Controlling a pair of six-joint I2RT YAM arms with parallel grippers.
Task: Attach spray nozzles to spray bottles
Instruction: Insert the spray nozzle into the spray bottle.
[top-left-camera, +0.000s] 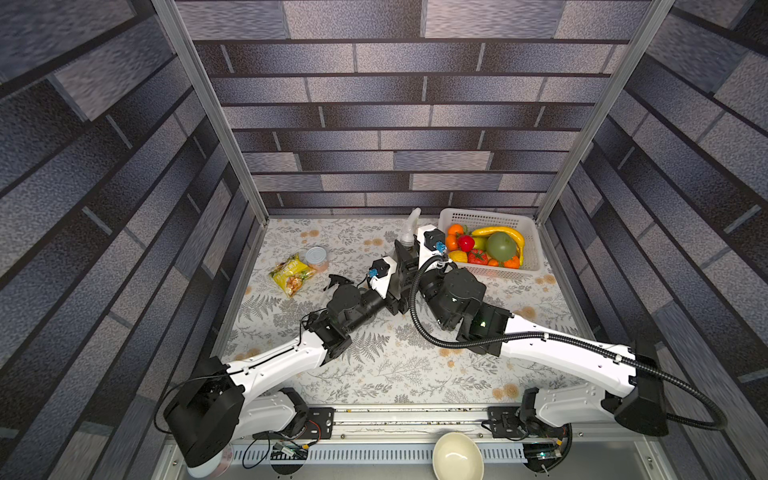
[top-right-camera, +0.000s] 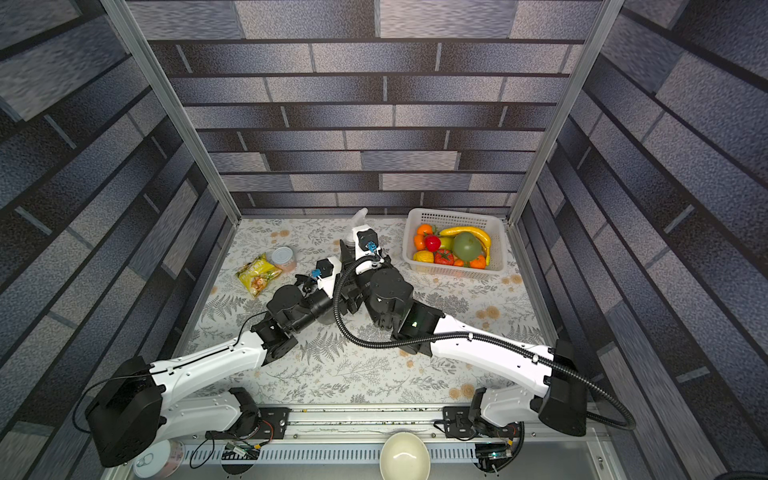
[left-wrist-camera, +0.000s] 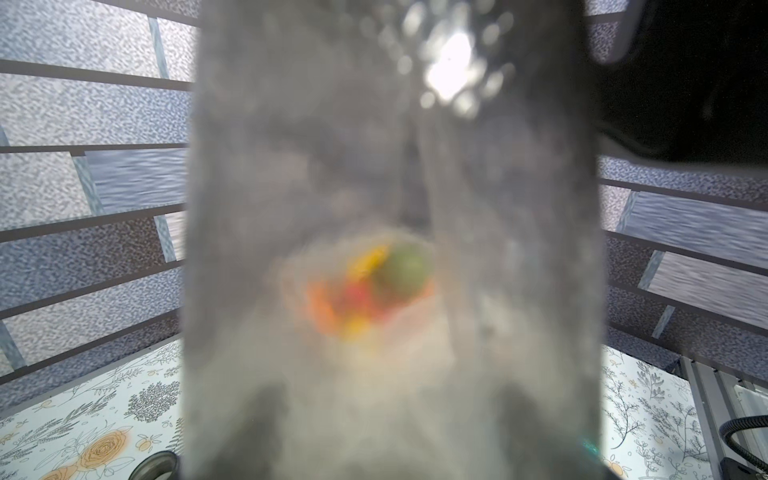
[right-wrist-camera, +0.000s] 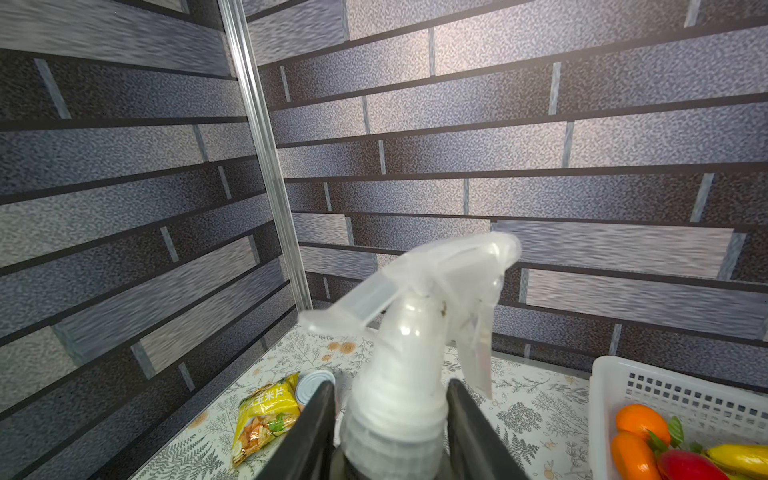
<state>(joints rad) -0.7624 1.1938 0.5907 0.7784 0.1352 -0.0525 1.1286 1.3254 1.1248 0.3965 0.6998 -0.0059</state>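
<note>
Far left on the desk (top-left-camera: 374, 374): yellow corn-chip bag (top-left-camera: 291, 274) with a silver-lidded can (top-left-camera: 316, 255) touching its back edge. Next right, one black spray nozzle (top-left-camera: 337, 282) is lying loose on the desk beside the left arm's wrist. The left gripper (top-left-camera: 402, 255) is up against a smoky grey spray bottle (left-wrist-camera: 395, 208). In the left wrist view the bottle fills the frame, blurred, and hides the jaws. I can't tell if I've got it clamped, but the gripper stands most of the way open. The bottle is near the back of the desk, just left of the basket, mostly hidden under both wrists in both top views. The translucent white spray nozzle (right-wrist-camera: 419, 316) is upright on the bottle's neck, with its spout pointing at the back wall. I can't tell if it's threaded down. The right gripper (right-wrist-camera: 390, 383) straddles the nozzle's collar. The jaws are close on both sides with a sliver of gap on one, so I read it as slightly open and gripping nothing. Far right: white plastic basket (top-left-camera: 532, 245) of fake fruit. I can't see the other bottles or the third nozzle from here.
</note>
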